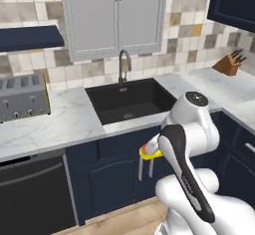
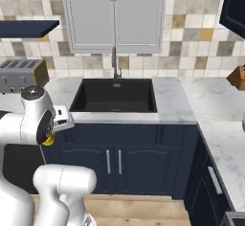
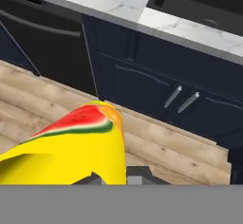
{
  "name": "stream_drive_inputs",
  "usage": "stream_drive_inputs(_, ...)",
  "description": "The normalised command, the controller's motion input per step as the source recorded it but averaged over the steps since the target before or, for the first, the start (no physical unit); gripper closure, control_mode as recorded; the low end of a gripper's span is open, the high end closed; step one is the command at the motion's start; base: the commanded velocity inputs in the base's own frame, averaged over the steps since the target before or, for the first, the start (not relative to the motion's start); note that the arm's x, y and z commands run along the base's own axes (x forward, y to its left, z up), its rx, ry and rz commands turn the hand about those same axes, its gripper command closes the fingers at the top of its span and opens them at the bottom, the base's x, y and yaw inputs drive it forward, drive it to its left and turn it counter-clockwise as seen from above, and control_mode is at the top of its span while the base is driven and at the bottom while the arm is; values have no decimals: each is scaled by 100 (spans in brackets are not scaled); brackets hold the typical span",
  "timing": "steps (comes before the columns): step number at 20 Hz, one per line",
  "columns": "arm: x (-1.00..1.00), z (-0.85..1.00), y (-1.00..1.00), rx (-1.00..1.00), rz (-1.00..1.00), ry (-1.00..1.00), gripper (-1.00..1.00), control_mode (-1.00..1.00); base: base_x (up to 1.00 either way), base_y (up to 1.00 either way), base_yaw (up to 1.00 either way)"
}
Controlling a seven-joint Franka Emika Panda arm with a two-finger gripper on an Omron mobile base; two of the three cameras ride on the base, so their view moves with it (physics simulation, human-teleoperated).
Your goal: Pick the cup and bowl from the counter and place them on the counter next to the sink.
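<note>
The cup, bright yellow with a red and green mark, lies tilted in my gripper, which is shut on it. From the base, the cup hangs in front of the navy cabinet fronts, below the counter edge, partly hidden by my arm; a yellow sliver of the cup peeks out under my forearm. The black sink sits in the white marble counter straight ahead, its basin empty. The bowl is out of view.
A dark curved faucet rises behind the sink. A grey toaster stands on the counter at left, a knife block at far right. A black appliance front is under the left counter, with wooden floor below.
</note>
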Motion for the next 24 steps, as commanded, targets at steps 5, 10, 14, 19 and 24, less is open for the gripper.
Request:
stream_drive_inputs(5, 0, 0, 0, 0, 0, 0, 100, 100, 78, 14, 0)
stream_drive_inputs(10, 0, 0, 0, 0, 0, 0, 100, 100, 49, 12, 0)
stream_drive_inputs(14, 0, 0, 0, 0, 0, 0, 100, 100, 24, 7, 8)
stream_drive_inputs(19, 0, 0, 0, 0, 0, 0, 100, 100, 29, 20, 16)
stream_drive_inputs(24, 0, 0, 0, 0, 0, 0, 100, 100, 30, 44, 25)
